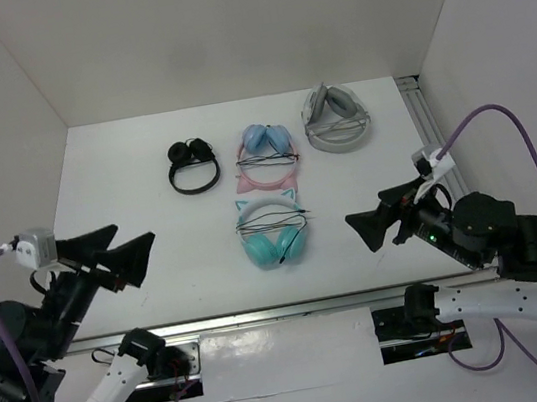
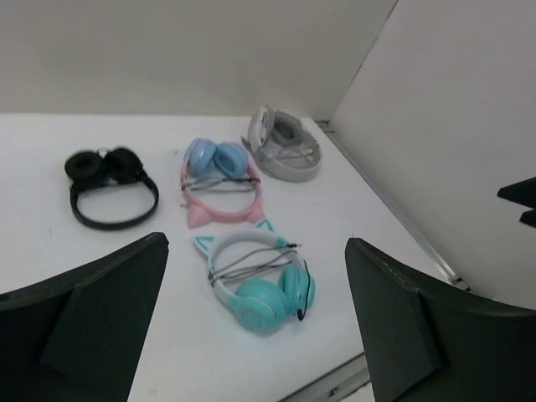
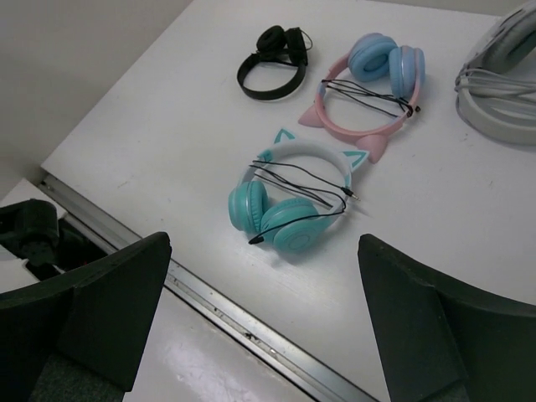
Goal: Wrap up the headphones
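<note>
The teal headphones (image 1: 273, 231) lie flat on the white table near its front middle, cat ears toward the back, cups toward the front. A thin black cable (image 1: 274, 222) runs back and forth across the headband opening. They also show in the left wrist view (image 2: 260, 289) and the right wrist view (image 3: 293, 205). My left gripper (image 1: 119, 252) is open and empty, held above the table's left front, well left of them. My right gripper (image 1: 372, 219) is open and empty at the right front, apart from them.
Behind the teal pair lie a pink-banded cat-ear pair with light-blue cups (image 1: 267, 156), a small black pair (image 1: 192, 164) to its left and a grey pair (image 1: 337, 118) at the back right. A metal rail (image 1: 429, 126) runs along the right edge.
</note>
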`<state>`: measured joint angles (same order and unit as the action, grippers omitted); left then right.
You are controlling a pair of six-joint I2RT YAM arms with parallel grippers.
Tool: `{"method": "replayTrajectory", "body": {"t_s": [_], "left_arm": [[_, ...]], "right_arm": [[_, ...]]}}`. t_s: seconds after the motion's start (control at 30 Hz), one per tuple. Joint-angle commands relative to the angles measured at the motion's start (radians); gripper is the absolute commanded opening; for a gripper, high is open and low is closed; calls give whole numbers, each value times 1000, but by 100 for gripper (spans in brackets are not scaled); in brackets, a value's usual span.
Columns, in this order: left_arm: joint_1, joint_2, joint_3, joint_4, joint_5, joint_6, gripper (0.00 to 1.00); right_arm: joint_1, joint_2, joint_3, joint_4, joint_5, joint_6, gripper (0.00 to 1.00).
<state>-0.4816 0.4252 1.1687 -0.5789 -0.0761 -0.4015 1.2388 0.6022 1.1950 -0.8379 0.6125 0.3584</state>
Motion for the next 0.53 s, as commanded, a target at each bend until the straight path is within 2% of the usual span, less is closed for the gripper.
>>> {"method": "replayTrajectory", "body": {"t_s": [0.0,0.13,0.17,0.27,0.5], "left_arm": [[-3,-52,-135,-128,-24,-111,100],[-3,-152,-237,-137,-24,-111,100],[-12,-152,-254,-160,-51,-153,100],[-46,-141,-254,-160,-40,-132,100],[-46,-189,-274,-151,-93,-161,100]], "right_arm": [[-2,-54,-41,6,-22,50,100],[-2,-76,-54,-46,29,99,100],[-2,-76,-76,-46,61,122,100],[-2,-88,-89,-30,61,113,100],[-2,-30,-71,-58,99,123,100]]}}
